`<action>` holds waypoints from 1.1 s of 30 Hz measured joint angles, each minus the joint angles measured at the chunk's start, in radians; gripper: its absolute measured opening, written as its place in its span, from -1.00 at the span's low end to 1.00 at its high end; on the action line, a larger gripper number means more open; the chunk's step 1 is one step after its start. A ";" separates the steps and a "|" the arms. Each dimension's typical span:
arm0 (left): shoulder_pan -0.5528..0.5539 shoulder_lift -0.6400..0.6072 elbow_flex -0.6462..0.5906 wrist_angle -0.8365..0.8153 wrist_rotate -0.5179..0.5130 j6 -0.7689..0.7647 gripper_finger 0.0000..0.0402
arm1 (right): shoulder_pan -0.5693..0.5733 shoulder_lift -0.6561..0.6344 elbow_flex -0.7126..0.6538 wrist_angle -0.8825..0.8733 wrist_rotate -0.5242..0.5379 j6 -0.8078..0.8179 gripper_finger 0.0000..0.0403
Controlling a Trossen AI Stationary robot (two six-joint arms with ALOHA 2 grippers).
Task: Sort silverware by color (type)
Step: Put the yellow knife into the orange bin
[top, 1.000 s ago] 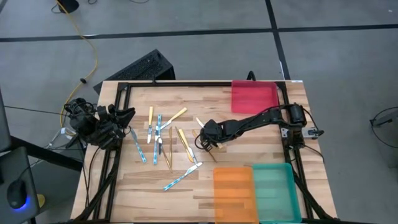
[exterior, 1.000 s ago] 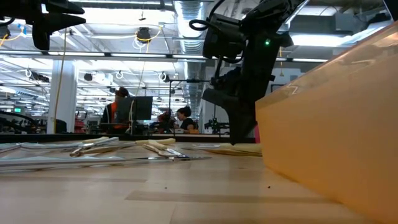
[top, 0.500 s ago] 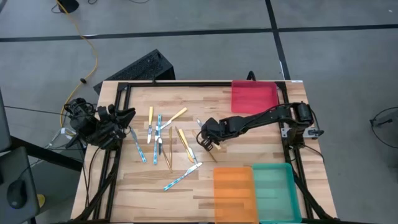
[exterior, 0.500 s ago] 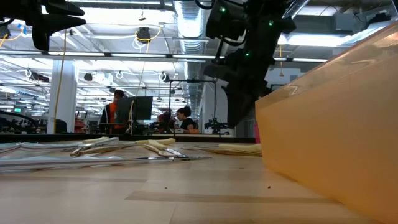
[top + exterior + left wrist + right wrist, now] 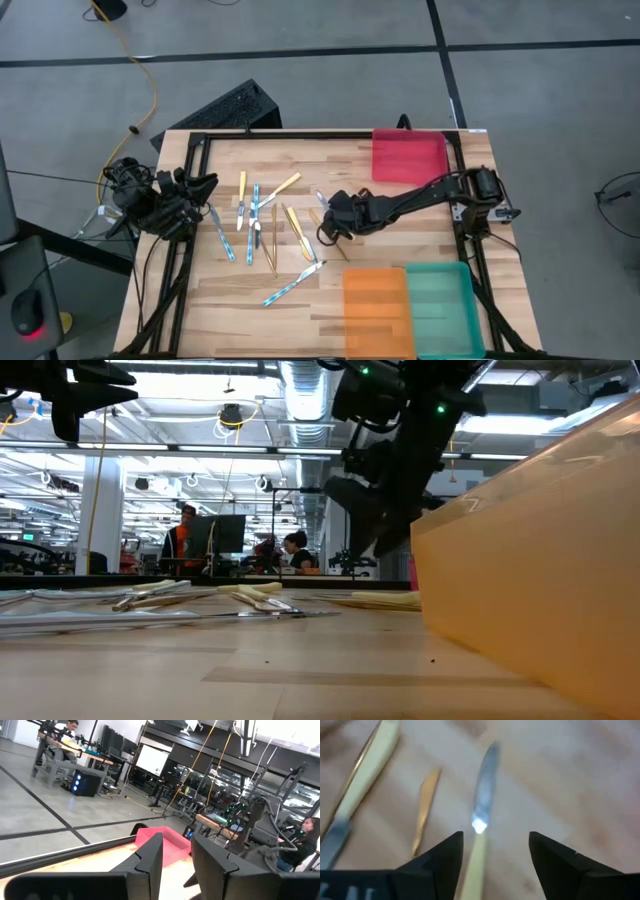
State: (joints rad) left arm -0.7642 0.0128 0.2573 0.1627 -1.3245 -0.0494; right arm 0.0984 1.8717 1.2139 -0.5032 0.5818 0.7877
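— Wooden tabletop (image 5: 400, 250), what's on it?
— Silverware (image 5: 262, 225) scattered just beyond the right hand (image 5: 322, 232), which hangs above it with fingers (image 5: 440, 862) spread and empty; a yellow-handled knife (image 5: 479, 837) lies between them.
— And the left hand (image 5: 205, 185)?
— Parked at the table edge, fingers (image 5: 150, 860) slightly apart, holding nothing.

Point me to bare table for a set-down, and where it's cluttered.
Free: the near-left corner of the table, left of the orange tray; also the far strip left of the red tray. Crowded: the silverware at left-centre, where the open right gripper hovers.
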 joint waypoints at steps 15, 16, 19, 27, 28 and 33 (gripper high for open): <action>0.000 0.000 0.000 -0.004 0.000 0.000 -0.56 | 0.067 0.000 -0.165 0.188 0.074 0.096 0.24; 0.000 0.000 0.000 -0.011 0.000 -0.001 -0.56 | 0.068 0.000 -0.177 0.202 0.074 0.096 0.24; 0.000 0.000 0.000 -0.039 0.001 -0.019 -0.56 | 0.071 0.000 -0.222 0.296 0.081 0.095 0.24; 0.000 0.000 0.000 -0.077 0.001 -0.059 -0.56 | 0.077 0.000 -0.310 0.429 0.075 0.095 0.24; 0.000 0.000 0.000 -0.077 0.001 -0.059 -0.56 | 0.077 0.000 -0.311 0.429 0.074 0.094 0.24; 0.000 0.000 0.000 -0.077 0.001 -0.060 -0.56 | 0.076 0.000 -0.329 0.431 0.068 0.072 0.23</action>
State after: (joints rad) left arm -0.7640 0.0129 0.2573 0.0860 -1.3239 -0.1090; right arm 0.1741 1.8717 0.8851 -0.0719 0.6497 0.8593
